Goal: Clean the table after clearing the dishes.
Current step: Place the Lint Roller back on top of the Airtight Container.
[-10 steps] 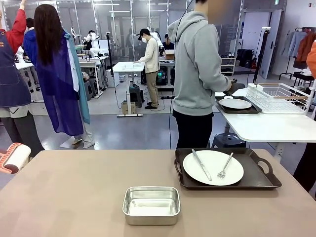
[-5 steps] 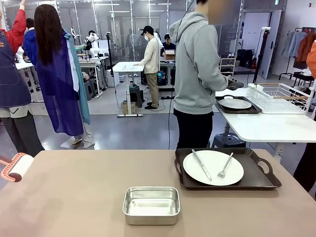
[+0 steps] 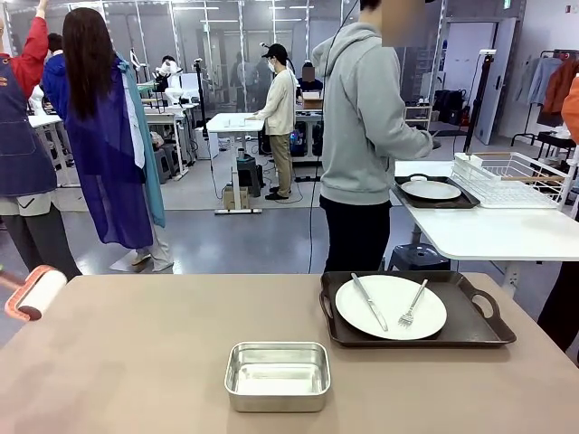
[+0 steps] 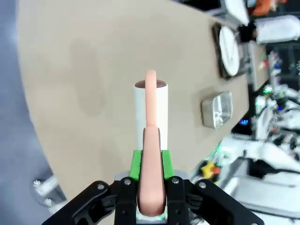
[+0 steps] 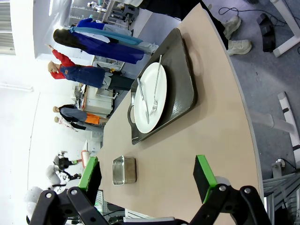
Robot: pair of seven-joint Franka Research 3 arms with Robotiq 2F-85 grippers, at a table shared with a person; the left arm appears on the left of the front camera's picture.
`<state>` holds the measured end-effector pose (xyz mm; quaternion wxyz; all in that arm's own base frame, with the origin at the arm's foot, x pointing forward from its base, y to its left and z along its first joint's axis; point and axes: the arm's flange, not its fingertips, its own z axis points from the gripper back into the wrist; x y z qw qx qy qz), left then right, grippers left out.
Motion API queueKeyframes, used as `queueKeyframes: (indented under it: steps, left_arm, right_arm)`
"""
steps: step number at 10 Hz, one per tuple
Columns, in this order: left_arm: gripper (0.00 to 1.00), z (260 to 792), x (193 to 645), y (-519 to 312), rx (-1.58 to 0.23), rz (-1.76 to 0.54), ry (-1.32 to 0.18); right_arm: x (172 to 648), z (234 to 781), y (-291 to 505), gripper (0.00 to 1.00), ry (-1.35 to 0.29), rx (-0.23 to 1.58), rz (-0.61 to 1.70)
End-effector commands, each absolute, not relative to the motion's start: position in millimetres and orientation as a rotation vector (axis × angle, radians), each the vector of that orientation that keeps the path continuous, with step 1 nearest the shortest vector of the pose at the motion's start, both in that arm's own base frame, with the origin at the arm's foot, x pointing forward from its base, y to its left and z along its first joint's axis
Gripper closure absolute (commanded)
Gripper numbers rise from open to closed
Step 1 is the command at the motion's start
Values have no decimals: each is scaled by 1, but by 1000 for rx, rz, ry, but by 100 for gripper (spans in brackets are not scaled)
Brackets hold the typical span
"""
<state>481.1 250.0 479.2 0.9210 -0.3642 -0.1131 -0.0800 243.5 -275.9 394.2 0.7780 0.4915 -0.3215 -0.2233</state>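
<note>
**Roller waits at the counter's left edge; one tray still to clear**

Over the last second the roller [image 3: 36,292], clenched by its pink handle in the left gripper [image 4: 151,187], has dipped and risen again, its roll pointing out over the counter [image 3: 163,344]. The person [image 3: 362,127] has turned toward the white table [image 3: 488,235], where the cleared tray [image 3: 434,201] rests. The remaining tray [image 3: 470,321] lies far right, long axis left-right, so wiping looks premature. The right gripper [image 5: 147,174] hangs released.
</note>
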Motion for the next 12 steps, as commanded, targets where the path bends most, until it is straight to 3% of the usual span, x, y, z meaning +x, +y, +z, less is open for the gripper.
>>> queueKeyframes:
  steps: [1,3,6,10,12]
  left_arm:
    - [80,579,556,168,-495,-637,-349]
    - [80,664,579,25,-359,-1109,-385]
    - [80,685,535,-143,-221,-1678,-294]
    - [80,646,462,-213,-106,-2072,-139]
    - [80,666,476,-194,-134,-1909,-242]
  right_arm:
    - [242,396,-276,0,-706,1070,-478]
    - [242,396,-276,0,-706,1070,-478]
    - [242,396,-276,0,-706,1070,-478]
    - [242,396,-276,0,-706,1070,-478]
    - [242,396,-276,0,-706,1070,-478]
